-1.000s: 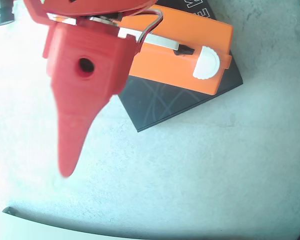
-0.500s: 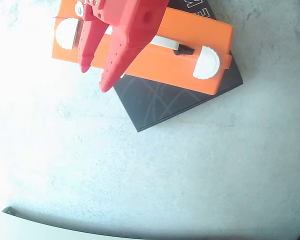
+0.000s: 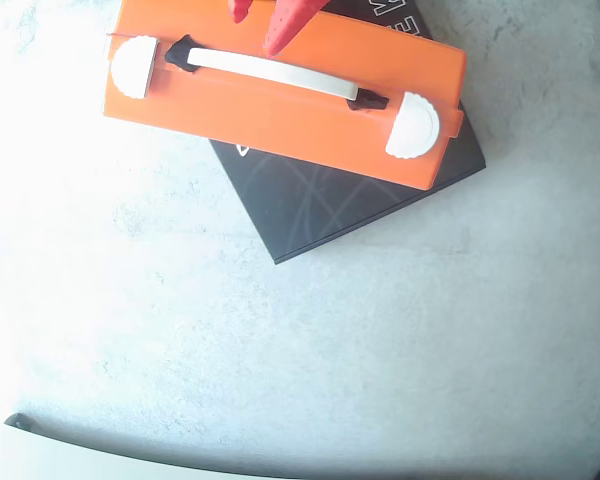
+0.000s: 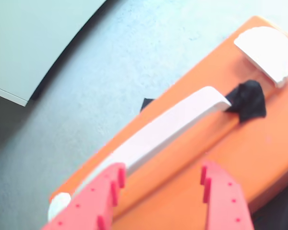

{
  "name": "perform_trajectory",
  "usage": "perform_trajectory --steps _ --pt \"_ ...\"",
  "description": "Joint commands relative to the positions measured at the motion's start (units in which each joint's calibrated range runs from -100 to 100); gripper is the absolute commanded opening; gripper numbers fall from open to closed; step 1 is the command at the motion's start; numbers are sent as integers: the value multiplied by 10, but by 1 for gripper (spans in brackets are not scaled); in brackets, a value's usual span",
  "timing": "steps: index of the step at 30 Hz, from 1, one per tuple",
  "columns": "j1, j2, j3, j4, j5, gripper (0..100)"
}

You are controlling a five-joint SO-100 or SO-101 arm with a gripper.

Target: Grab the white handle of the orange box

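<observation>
The orange box [image 3: 280, 115] lies at the top of the overhead view, slanted, on top of a black flat box. Its white handle [image 3: 272, 75] runs along the lid between black pivot mounts, with a round white knob [image 3: 412, 125] at each end. My red gripper [image 3: 258, 35] enters from the top edge and hangs over the box's far side, next to the handle. In the wrist view the gripper [image 4: 163, 170] is open. Its left finger [image 4: 101, 201] is over the handle [image 4: 168, 129], and its right finger is over the bare orange lid [image 4: 259, 148]. Nothing is held.
The black box [image 3: 350, 195] sticks out from under the orange box toward the lower right. Grey speckled tabletop [image 3: 310, 340] lies all around. A pale board edge [image 3: 80, 462] runs along the lower left, and also shows in the wrist view [image 4: 38, 38].
</observation>
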Motion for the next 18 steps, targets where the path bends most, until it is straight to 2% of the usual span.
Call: perform_trajectory --steps 1,13,15,16,18 --pt "3 3 -13 -1 -3 18" --pt "28 10 -12 0 -119 18" --pt "51 10 -12 6 -162 18" --pt "71 11 -12 6 -208 18" --pt "80 11 -10 8 -245 18"
